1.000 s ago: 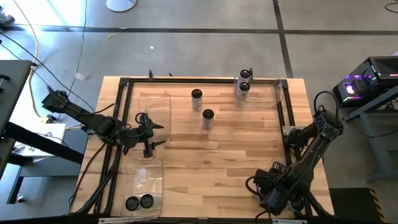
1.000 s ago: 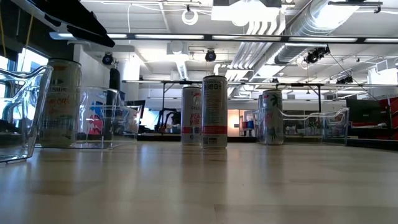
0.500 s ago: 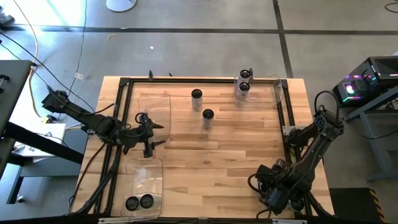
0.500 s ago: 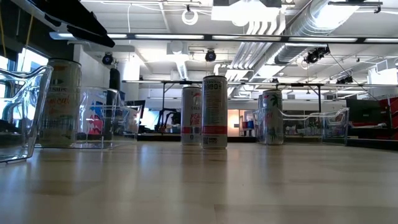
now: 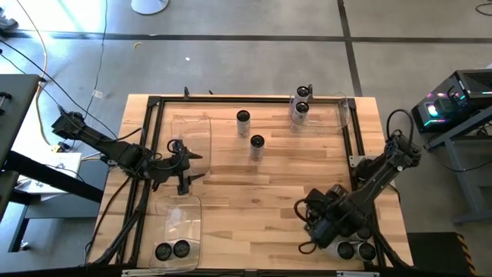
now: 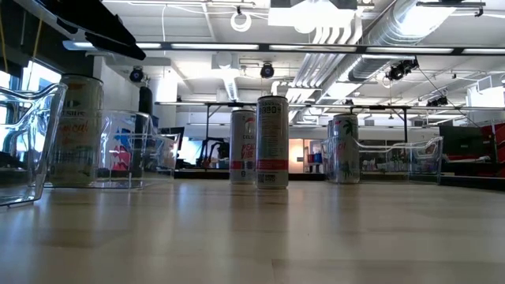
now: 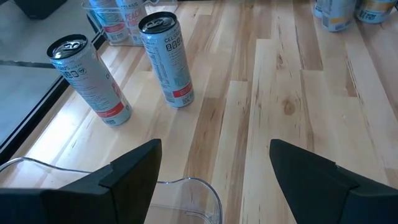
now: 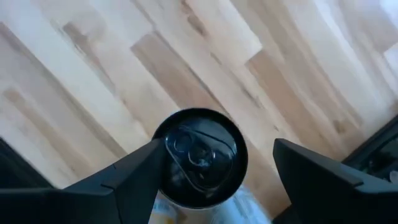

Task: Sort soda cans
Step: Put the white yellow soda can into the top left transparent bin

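Two soda cans [image 5: 243, 118] [image 5: 257, 143] stand upright on their bases in the middle of the table, and both also show in the left wrist view [image 7: 93, 81] [image 7: 168, 59]. My left gripper [image 5: 187, 165] [image 7: 214, 168] hangs open over the left side and points toward them. My right gripper [image 5: 321, 221] [image 8: 217, 168] points down near the near right corner and is open. Below it stands a dark-topped can [image 8: 200, 155], with one finger on either side and a gap showing on one side. Two more cans [image 5: 344, 250] [image 5: 365, 250] stand just beside that arm.
A clear bin [image 5: 175, 223] at the near left holds two cans [image 5: 172, 249]. Another clear bin [image 5: 192, 132] lies at the far left. A third bin [image 5: 342, 114] at the far right holds two cans [image 5: 300, 101]. A dark frame [image 5: 154, 104] edges the table.
My right gripper has swung toward the table's left, a little away from the near edge, and rolled at the wrist. This uncovered the two cans at the near right corner. Its fingers stay open.
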`<state>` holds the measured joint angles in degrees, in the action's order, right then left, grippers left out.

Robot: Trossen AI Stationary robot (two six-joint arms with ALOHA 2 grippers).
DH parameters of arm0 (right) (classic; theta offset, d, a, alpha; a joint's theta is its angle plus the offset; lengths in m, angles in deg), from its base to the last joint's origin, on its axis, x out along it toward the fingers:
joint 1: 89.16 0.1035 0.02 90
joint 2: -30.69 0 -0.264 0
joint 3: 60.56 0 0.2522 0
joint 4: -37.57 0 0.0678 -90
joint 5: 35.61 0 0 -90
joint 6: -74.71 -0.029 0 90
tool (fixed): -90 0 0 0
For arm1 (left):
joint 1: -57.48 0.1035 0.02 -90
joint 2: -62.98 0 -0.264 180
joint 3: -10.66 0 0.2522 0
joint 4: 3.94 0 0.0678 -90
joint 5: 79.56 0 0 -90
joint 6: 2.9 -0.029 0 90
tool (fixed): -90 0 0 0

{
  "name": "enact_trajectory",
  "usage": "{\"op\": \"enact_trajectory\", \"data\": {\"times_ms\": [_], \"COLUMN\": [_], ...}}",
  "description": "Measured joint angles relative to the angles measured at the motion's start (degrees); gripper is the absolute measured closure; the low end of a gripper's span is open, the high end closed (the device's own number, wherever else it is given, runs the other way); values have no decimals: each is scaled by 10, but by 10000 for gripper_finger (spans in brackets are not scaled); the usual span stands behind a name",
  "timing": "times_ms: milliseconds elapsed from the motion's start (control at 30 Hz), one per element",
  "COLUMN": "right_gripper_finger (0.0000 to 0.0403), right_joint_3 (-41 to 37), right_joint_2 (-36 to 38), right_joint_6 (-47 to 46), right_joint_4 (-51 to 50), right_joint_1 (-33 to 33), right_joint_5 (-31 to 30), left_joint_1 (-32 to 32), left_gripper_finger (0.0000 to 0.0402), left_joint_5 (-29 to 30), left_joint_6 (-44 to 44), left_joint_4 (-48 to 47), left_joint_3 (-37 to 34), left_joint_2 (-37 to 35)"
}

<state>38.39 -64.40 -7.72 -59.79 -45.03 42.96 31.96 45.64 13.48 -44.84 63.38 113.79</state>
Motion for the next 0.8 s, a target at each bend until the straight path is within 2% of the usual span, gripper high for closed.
{"op": "enact_trajectory", "data": {"times_ms": [167, 433, 800], "right_gripper_finger": [107, 107, 107], "right_joint_3": [0, 0, 0], "right_joint_2": [0, 0, 2], "right_joint_6": [14, 1, 41], "right_joint_4": [-3, -2, 7], "right_joint_1": [-2, 24, 29], "right_joint_5": [39, 57, 32], "left_joint_1": [0, 0, 0], "left_gripper_finger": [108, 108, 108], "left_joint_5": [0, 0, 0], "left_joint_6": [0, 0, 0], "left_joint_4": [0, 0, 0], "left_joint_3": [0, 0, 0], "left_joint_2": [0, 0, 0]}}
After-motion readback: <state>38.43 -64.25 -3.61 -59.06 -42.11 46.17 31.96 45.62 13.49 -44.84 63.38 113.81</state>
